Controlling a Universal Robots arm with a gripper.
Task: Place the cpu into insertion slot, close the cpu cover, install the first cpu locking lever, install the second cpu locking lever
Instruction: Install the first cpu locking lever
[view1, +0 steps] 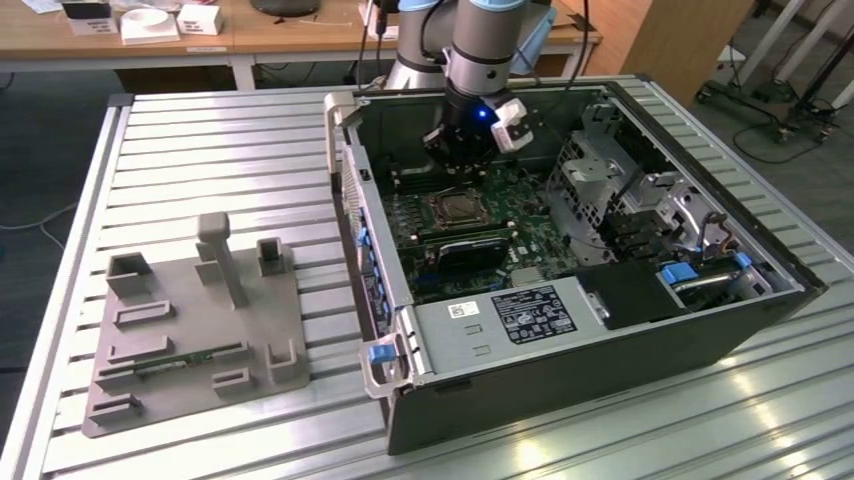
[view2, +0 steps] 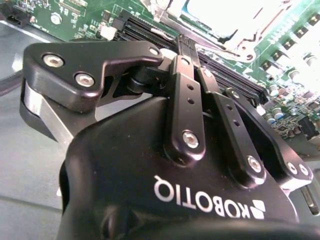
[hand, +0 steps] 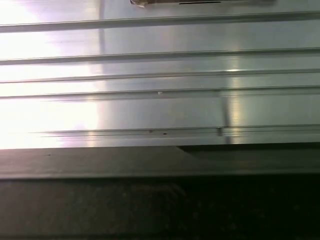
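An open computer case (view1: 360, 200) lies on the slatted table. On its green motherboard the cpu (view1: 455, 208) sits in the socket as a small dull square. The thin silvery cpu cover (view1: 431, 211) seems to lie flat around it. My gripper (view1: 454, 172) hangs inside the case just behind the socket, close above the board. In the second wrist view my gripper (view2: 186, 42) has its black fingers (view2: 184, 95) drawn together to a point with nothing between them. Beyond the tips lies the bright socket area (view2: 225, 20). The locking levers are too small to make out.
A grey box with a white label (view1: 514, 315) fills the case's near end, and metal drive cages (view1: 607, 175) line the exterior view's right side. A grey fixture plate (view1: 187, 330) stands on the table (hand: 160, 70) at the exterior view's left. A wooden desk (view1: 267, 35) runs behind.
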